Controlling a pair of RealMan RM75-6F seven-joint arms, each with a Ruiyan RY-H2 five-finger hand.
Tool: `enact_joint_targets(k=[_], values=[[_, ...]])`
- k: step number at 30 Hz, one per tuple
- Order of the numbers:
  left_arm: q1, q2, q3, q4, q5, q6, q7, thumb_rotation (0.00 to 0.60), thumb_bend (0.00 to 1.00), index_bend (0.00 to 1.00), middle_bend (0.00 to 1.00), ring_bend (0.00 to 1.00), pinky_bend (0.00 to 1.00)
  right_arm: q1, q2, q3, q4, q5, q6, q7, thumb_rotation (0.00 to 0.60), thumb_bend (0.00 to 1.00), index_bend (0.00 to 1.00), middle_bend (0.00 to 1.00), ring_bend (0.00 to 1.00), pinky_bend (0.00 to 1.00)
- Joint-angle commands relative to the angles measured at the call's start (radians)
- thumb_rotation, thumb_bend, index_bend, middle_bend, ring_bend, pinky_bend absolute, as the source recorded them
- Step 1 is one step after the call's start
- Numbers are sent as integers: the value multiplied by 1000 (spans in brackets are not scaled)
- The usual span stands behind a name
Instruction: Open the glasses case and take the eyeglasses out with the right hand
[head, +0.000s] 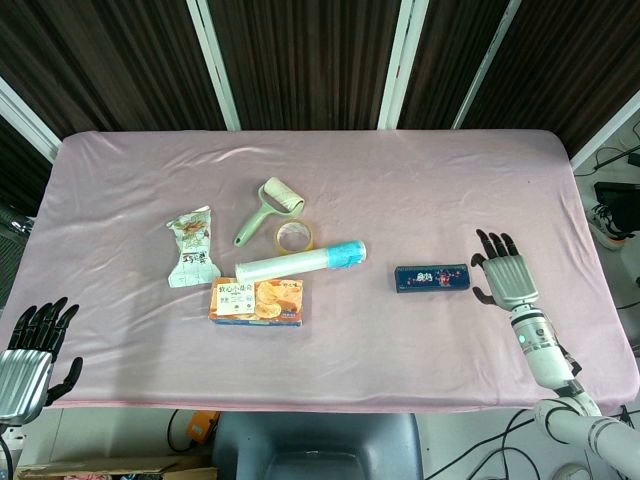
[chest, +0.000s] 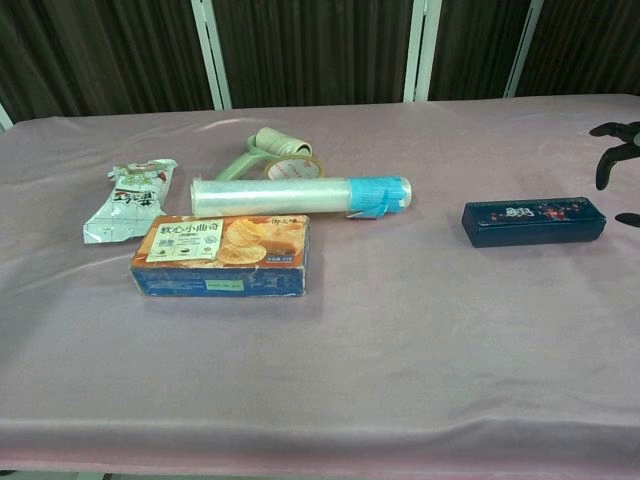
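Dark blue case (head: 431, 278), oblong, lid shut, flat on the mauve cloth (head: 420, 190), long axis across the table; it lies alone on the robot's right side, well apart from the clutter, presumably so a hand can reach it without knocking anything. Right hand (head: 505, 275): fingers spread, holding nothing, just beside the case's right end and not touching it; judged to be on approach for the opening step. In the chest view only its dark fingertips (chest: 612, 129) show at the frame edge, above and beyond the case end. Left hand (head: 28, 350): fingers apart, empty, at the near left corner, clear of the work. Clutter, left of centre: biscuit box (head: 257, 300), clear tube (head: 300, 262), tape ring (head: 294, 236), lint roller (head: 270, 207), snack packet (head: 193, 246). Glasses not visible; presumably inside.
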Motion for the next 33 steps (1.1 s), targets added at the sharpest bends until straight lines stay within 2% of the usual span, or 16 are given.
enact_joint_targets(k=[1, 25, 31, 33], values=[[0, 1, 0, 0, -1, 1, -1, 600, 392, 0, 0, 0, 0, 7, -7, -2, 1, 2, -8, -7, 600, 435, 520, 8, 0, 0], [6, 7, 0, 4, 0, 12, -14, 600, 394, 0, 0, 0, 0, 42, -34, 1, 0, 60, -58, -91, 600, 479, 551, 8, 0, 0], [7, 7, 1, 4, 1, 15, -16, 600, 394, 0, 0, 0, 0, 43, -33, 2, -6, 69, -58, -102, 600, 546, 562, 10, 0, 0], [8, 8, 1, 5, 2, 16, -17, 600, 395, 0, 0, 0, 0, 43, -31, 3, -8, 71, -57, -104, 600, 597, 574, 13, 0, 0]])
